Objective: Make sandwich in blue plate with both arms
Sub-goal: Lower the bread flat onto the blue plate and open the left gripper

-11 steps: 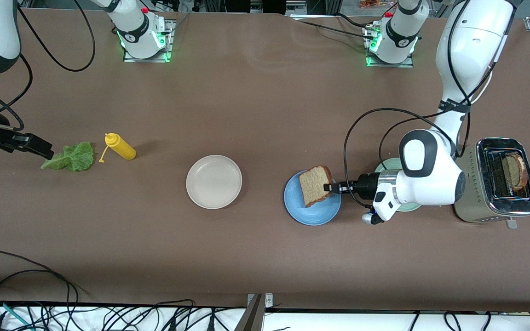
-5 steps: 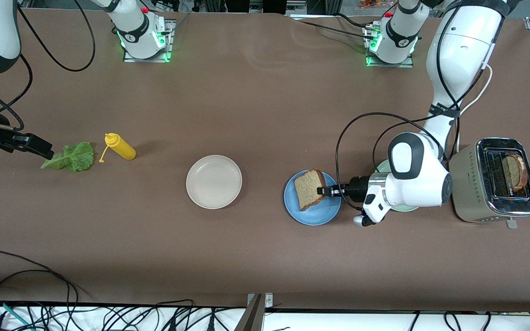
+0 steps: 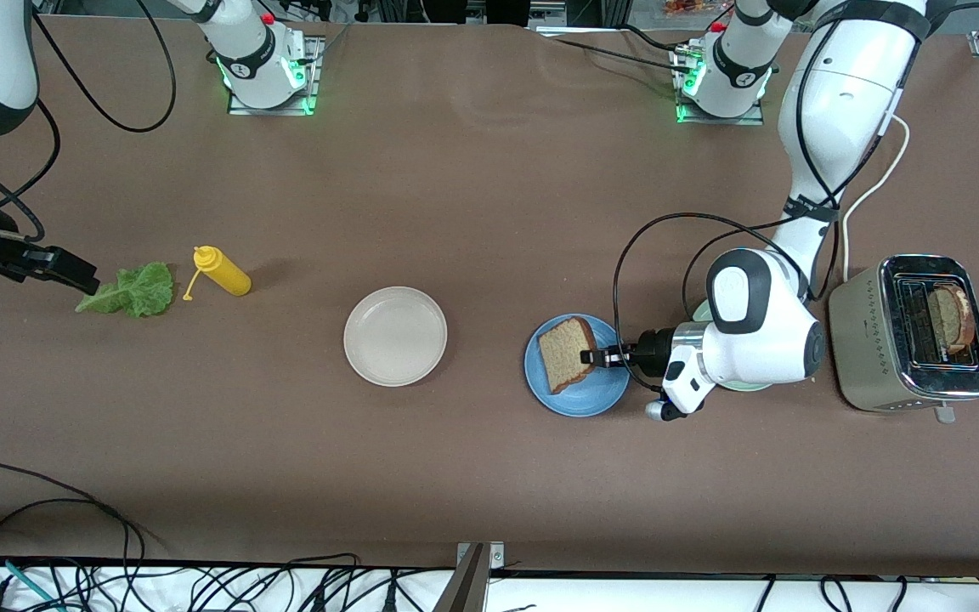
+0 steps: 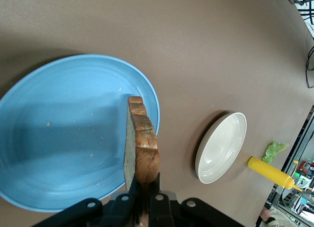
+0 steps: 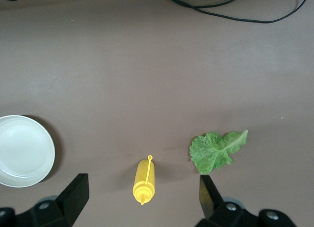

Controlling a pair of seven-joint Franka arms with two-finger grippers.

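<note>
Clamped on the crust edge of a bread slice [image 3: 567, 354], the left gripper [image 3: 597, 357] is held over the blue plate [image 3: 579, 401], at the rim toward the left arm's end of the table. In the left wrist view the bread slice [image 4: 141, 147] is seen edge-on, its dark crust running straight out from the closed fingers [image 4: 158, 202], so its long axis is in line with the gripper [image 4: 145, 200]; whether its low edge touches the blue plate [image 4: 59, 138] cannot be told. Nothing else is carried by that plate but a few crumbs. A mint-green plate [image 3: 715, 307] is largely covered by the left wrist. Beside it, a toaster [image 3: 914, 333] holds a second bread slice [image 3: 953, 318] upright in one slot. An empty beige plate [image 3: 395, 336] lies toward the right arm's end. The right gripper [image 5: 142, 195] waits with fingers spread wide over the table, near a lettuce leaf [image 3: 130, 291] and a yellow squeeze bottle [image 3: 221, 271], which stands upright.
</note>
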